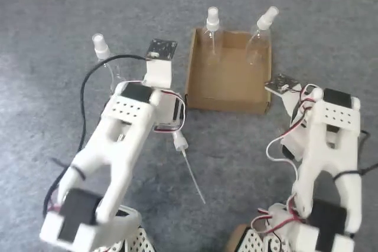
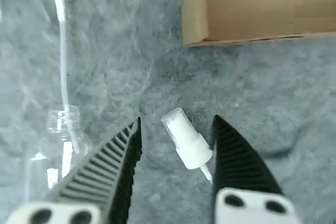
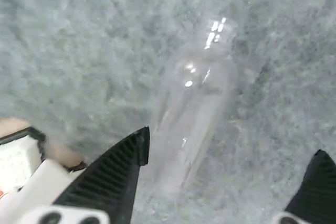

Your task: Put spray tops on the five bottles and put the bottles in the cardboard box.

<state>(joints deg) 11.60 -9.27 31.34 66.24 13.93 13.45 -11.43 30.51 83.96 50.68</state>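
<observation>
The cardboard box (image 1: 227, 107) sits at the far middle of the grey carpet (image 1: 248, 163). A capped bottle (image 1: 211, 42) stands against its far wall on one side and a second capped bottle (image 1: 258, 42) leans at the other far corner, so the near half of the box floor is bare behind the low front wall. A third capped bottle (image 1: 101, 48) stands on the carpet, well apart from the box and beyond the left arm (image 1: 127, 140). Just in front of the box's near corner lies a loose spray top (image 2: 188, 142), its thin tube running out over the open strip of carpet between the two arms. The left gripper (image 2: 177, 121) hangs over this spray top with its fingers spread. The head lies between them and the collar is close against one finger, though contact cannot be judged. The box edge is near, ahead of the fingertips. The right arm (image 1: 331, 140) stands beside the box's other near corner. The right gripper (image 3: 231, 142) is spread wide over an uncapped bottle (image 3: 194, 108), which seems to lie on the carpet with its open neck pointing away. There is carpet on both sides of it, and neither finger touches it.
</observation>
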